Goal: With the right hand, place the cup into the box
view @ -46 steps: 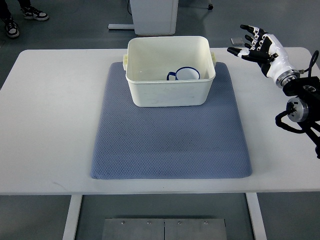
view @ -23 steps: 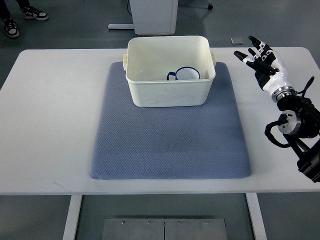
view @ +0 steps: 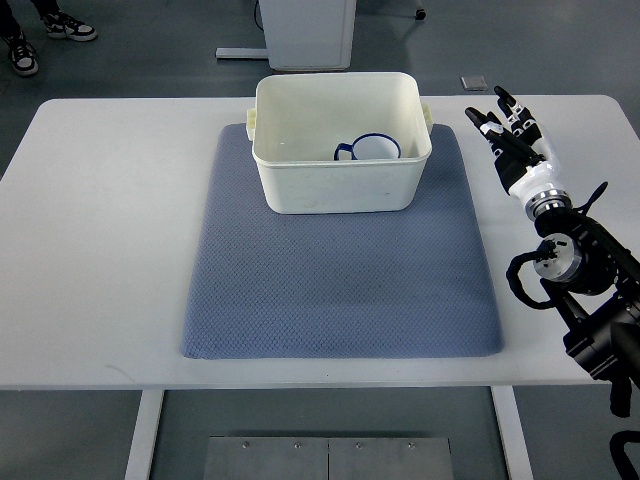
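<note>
A white enamel cup (view: 373,148) with a blue rim and blue handle sits inside the cream plastic box (view: 340,185), toward its right side. The box stands at the far end of a blue-grey mat (view: 340,290). My right hand (view: 508,135) is open and empty, fingers stretched out, over the bare table to the right of the box and mat. Its arm (view: 575,275) comes in from the lower right. The left arm is out of view.
The white table (view: 100,230) carries the mat. A white cabinet base (view: 305,30) stands on the floor behind the table. A person's shoes (view: 25,50) show at the top left. A small grey plate (view: 474,82) lies on the floor past the far edge.
My right hand has drawn back toward me and lower, from near the table's far right edge to beside the mat. It stays open. The cup and box have not moved.
</note>
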`<state>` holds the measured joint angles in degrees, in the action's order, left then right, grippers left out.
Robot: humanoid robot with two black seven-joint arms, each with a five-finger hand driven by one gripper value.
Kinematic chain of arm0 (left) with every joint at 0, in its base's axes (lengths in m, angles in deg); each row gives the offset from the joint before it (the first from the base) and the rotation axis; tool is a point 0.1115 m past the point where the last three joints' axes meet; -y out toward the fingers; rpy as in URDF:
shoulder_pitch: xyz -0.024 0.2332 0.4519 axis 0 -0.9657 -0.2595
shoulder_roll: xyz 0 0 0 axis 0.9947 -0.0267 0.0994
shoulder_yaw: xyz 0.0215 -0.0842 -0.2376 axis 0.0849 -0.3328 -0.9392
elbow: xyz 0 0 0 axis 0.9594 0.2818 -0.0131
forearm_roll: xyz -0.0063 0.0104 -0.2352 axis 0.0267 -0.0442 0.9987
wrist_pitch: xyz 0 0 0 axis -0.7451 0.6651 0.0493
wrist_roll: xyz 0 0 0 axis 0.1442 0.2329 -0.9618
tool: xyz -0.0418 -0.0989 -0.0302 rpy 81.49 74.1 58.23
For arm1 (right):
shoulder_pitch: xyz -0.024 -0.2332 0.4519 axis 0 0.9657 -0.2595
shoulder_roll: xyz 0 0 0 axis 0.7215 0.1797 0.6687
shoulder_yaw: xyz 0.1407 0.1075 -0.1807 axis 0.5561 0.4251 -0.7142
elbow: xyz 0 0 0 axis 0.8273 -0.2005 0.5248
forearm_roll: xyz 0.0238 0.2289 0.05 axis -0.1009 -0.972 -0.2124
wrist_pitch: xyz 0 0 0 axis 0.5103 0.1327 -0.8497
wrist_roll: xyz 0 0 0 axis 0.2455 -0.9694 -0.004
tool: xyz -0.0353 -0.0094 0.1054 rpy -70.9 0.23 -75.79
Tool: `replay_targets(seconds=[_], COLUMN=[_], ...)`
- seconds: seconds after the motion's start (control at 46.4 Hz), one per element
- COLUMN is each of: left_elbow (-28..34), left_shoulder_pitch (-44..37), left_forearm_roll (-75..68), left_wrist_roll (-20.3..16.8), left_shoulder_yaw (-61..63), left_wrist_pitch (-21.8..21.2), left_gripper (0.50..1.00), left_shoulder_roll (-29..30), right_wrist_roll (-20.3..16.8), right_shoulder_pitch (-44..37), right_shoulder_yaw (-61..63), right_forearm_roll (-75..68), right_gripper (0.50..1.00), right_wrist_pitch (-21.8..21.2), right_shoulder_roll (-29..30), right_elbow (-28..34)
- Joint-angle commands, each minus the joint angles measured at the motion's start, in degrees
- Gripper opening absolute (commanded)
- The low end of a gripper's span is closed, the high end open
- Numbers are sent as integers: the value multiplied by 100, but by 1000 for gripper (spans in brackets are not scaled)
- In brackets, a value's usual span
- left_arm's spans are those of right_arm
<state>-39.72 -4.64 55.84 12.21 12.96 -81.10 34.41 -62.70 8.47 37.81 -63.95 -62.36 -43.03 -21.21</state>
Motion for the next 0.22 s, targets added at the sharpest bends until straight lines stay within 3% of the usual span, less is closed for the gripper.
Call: replay_targets(seconds=[0.0,0.194], left_elbow=[0,0], left_shoulder_pitch=[6,6], left_forearm_roll=[0,0], left_wrist_roll=[0,0], left_shoulder_yaw=[8,-1], left_wrist_pitch=[-1,-1], left_gripper=[1000,1000], left_shoulder_roll=[0,0], right_wrist_roll=[-7,-218], right_shoulder_pitch=[63,133], right_shoulder_yaw=[87,360], right_forearm_roll=[4,4], right_gripper=[1000,1000], right_wrist_pitch=[-9,-106], right_shoulder_roll=[30,153], right_elbow=[8,17])
